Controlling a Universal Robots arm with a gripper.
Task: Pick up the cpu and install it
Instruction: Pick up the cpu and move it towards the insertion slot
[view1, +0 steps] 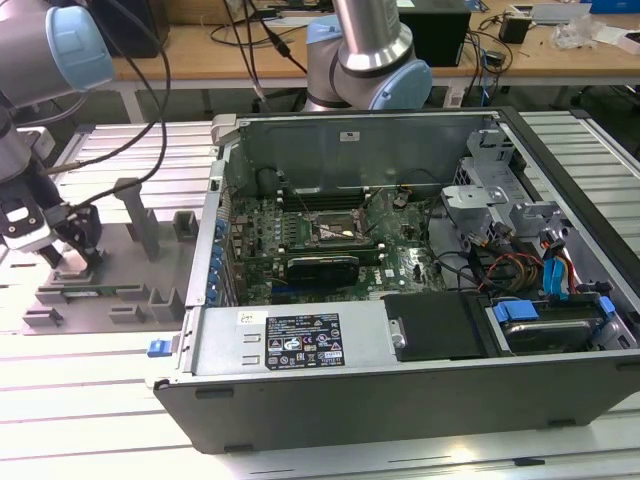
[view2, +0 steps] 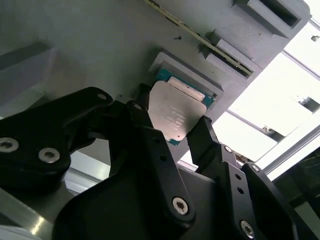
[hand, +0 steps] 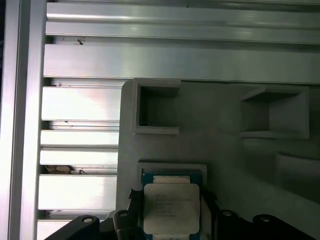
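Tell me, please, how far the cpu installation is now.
Done: the gripper is placed at the cpu. In hand: the pickup; the cpu lies in the grey holder, not lifted. Left: all of the installing; the motherboard socket in the open case looks empty.

Bright light, blown-out white glare

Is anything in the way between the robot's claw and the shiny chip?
No, nothing visible is. The gripper sits right at the cpu, which lies in its pocket on the grey holder.
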